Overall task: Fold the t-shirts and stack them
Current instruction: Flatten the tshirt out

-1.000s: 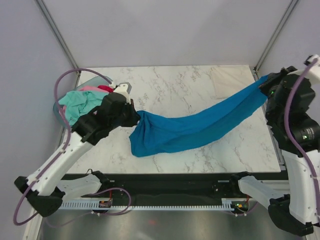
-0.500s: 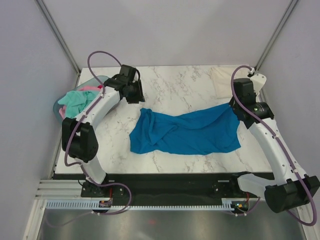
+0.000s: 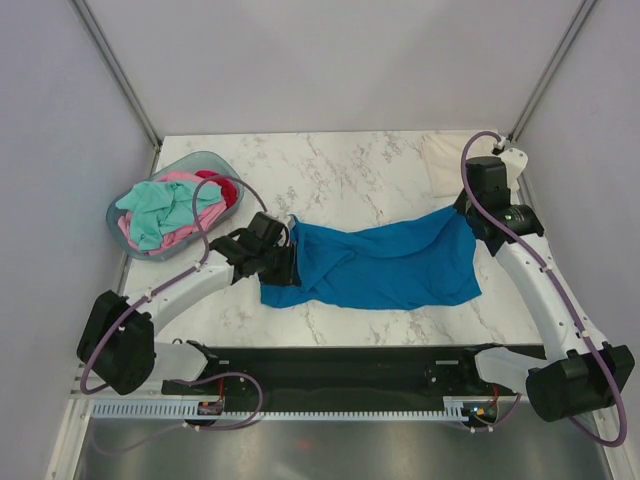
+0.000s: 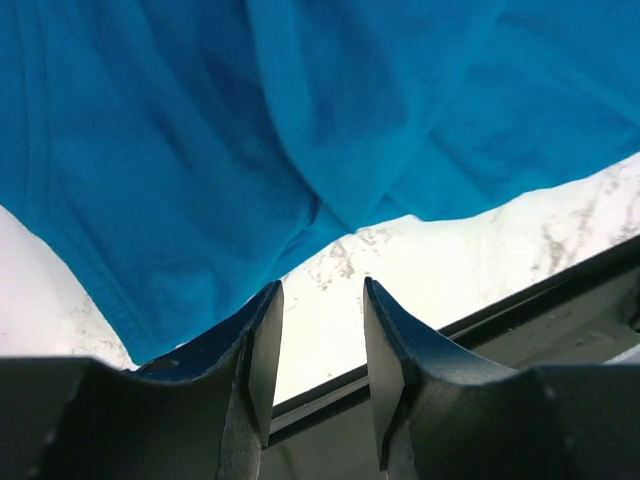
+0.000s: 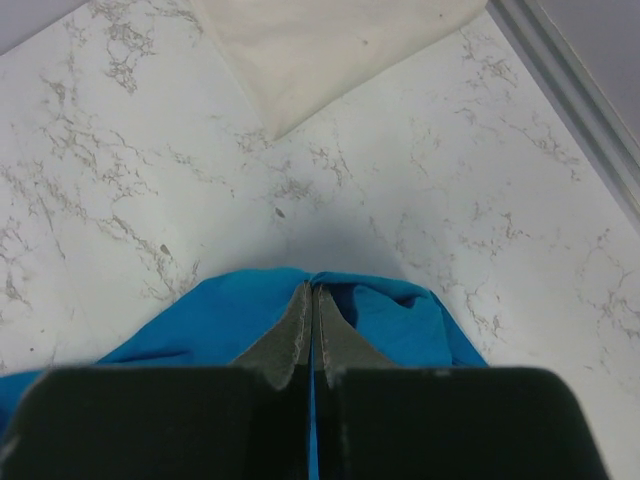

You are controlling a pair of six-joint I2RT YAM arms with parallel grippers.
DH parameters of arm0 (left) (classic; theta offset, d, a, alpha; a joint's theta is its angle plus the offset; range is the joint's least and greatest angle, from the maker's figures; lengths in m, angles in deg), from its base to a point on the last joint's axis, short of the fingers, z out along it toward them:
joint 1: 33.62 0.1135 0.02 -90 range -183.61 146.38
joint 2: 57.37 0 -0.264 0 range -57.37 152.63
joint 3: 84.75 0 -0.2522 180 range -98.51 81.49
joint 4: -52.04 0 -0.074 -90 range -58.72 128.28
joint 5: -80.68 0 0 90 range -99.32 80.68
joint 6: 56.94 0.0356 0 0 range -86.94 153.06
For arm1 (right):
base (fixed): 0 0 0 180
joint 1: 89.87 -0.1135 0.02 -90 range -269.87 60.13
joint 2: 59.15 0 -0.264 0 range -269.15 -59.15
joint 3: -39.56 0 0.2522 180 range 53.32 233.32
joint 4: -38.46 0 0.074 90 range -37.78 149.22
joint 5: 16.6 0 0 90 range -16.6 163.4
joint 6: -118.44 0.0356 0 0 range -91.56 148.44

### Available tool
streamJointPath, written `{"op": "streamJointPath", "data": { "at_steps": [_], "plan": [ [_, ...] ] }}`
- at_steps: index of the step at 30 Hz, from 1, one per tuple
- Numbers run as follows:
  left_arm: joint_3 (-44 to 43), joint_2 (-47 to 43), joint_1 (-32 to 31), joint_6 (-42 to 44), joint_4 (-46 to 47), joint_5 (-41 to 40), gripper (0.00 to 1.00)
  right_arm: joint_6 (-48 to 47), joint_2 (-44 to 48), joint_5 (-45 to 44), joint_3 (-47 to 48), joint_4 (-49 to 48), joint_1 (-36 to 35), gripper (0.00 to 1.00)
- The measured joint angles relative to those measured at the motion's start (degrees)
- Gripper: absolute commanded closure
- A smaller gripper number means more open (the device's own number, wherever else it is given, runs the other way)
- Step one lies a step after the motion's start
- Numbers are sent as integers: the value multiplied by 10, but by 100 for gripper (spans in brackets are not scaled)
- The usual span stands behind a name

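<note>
A bright blue t-shirt lies crumpled across the middle of the marble table. My left gripper is at the shirt's left edge, open; in the left wrist view its gripper has only bare table between the fingers, and the blue t-shirt lies just beyond them. My right gripper is shut on the shirt's far right corner, and the right wrist view shows the gripper pinching blue t-shirt cloth. A cream t-shirt lies flat at the back right.
A pale oval basket at the left holds mint green, pink and red shirts. The cream t-shirt lies just beyond the right gripper. The table's near edge and a black rail run close under the left gripper.
The blue shirt, stretched between both grippers a second ago, now lies on the table. My left gripper has opened, let go, and swung back to the shirt's left edge. The right gripper keeps its hold.
</note>
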Motion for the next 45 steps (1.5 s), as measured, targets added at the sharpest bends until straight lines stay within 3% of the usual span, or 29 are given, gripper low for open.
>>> {"op": "streamJointPath", "data": {
  "at_steps": [5,14,24,27,28,29,31,33,38,45],
  "plan": [
    [56,-2,-2,-6,51,1,54,0,1,19,-1,-3,0,100],
    [69,17,-27,-16,146,12,55,0,10,30,-11,-8,0,100],
    [68,85,-30,-29,163,7,55,-1,20,38,-12,-9,4,100],
    [65,86,-31,-32,162,3,67,-1,28,38,-12,-9,7,100],
    [62,87,-31,-33,162,2,73,-1,30,38,-12,-9,7,100],
    [59,89,-32,-34,162,1,86,-1,31,38,-12,-9,7,100],
    [47,97,-32,-39,160,-4,96,-1,32,38,-12,-9,8,100],
    [31,105,-32,-39,150,-7,98,-2,32,37,-12,-9,8,100],
    [-94,123,-27,-38,63,-34,98,-1,13,33,1,-11,20,100],
    [-541,193,56,-36,-72,-30,98,4,-152,46,281,11,59,100]
  ]
}}
